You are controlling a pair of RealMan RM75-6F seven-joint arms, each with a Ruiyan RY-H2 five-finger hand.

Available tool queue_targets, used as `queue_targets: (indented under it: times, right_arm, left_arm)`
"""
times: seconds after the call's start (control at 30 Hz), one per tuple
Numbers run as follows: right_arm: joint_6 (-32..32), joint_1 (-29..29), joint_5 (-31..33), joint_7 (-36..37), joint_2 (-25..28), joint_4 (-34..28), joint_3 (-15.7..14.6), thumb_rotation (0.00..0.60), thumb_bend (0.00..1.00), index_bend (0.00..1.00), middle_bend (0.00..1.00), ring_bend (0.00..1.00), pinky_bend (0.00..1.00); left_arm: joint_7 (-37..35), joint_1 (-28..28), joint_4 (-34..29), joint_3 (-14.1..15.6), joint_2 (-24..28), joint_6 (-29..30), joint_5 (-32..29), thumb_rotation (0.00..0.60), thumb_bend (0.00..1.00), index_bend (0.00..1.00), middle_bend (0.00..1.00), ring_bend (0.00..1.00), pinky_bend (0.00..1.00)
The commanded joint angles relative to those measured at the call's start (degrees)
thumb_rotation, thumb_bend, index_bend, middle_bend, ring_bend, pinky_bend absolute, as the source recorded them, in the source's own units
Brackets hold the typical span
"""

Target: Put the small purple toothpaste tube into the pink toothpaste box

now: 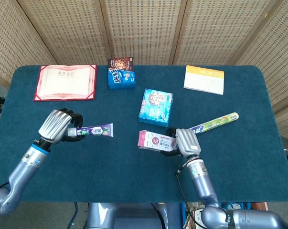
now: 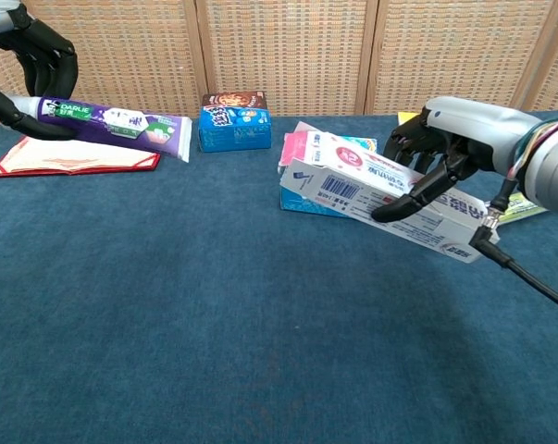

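Table (image 1: pixel 134 167) in blue cloth, woven screens (image 1: pixel 144 28) behind.

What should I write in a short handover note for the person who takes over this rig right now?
Left hand holds the purple toothpaste tube above the table, its free end toward the box.
Right hand holds the pink toothpaste box lifted and tilted, its end facing the tube.
Done: both things are picked up.
Left: close the gap, line the tube up with the box end, slide it in. Whether the flap is fully open cannot be told.
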Motion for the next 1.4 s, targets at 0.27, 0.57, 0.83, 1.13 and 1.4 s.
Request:
queue_targets:
  times: [0.27,0.57,0.83,1.13,1.4]
  right_arm:
    - [0.8,1.7,2.3,0.1,-1.0,-1.8,2.0,0.6,0.0,0.59,0.55,0.46,0.52]
    - [1.8,2.8,4.4,-0.3,-1.0,-3.7,2.9,0.6,0.0,0.59,0.55,0.46,0.52]
    - [2.0,3.5,5.7,0.2,-0.9,-4.4,2.7,0.6,0.0,0.59,0.55,0.46,0.52]
    - [1.9,3.9,6.1,1.4,-0.7,-4.1,2.3,0.6,0.0,0.59,0.55,0.47,0.54]
    - [1.7,4.3,6.5,1.9,-0.7,-3.8,1.9,0.6,0.0,0.59,0.55,0.47,0.54]
  left_arm:
    - [2.4,-1.8,-3.8,-1.2,0.2,-1.8,-1.2,0.6,0.31,0.92,0.69,0.55,0.48]
    - [4.0,-2.5,-5.9,-2.0,0.3,-2.2,-2.6,0.6,0.31,0.92,0.69,0.55,0.48]
    - [4.2,-3.3,-7.8,-2.9,-0.1,-3.7,-6.3,0.6,0.31,0.92,0.69,0.55,0.48]
    - [5.4,-4.0,-9.9,-3.2,0.5,-5.1,-9.0,0.6,0.31,0.92,0.69,0.55,0.48]
    - [4.8,-4.3,-11.0,-3.4,0.0,-5.2,-9.4,0.6,0.31,0.92,0.69,0.55,0.48]
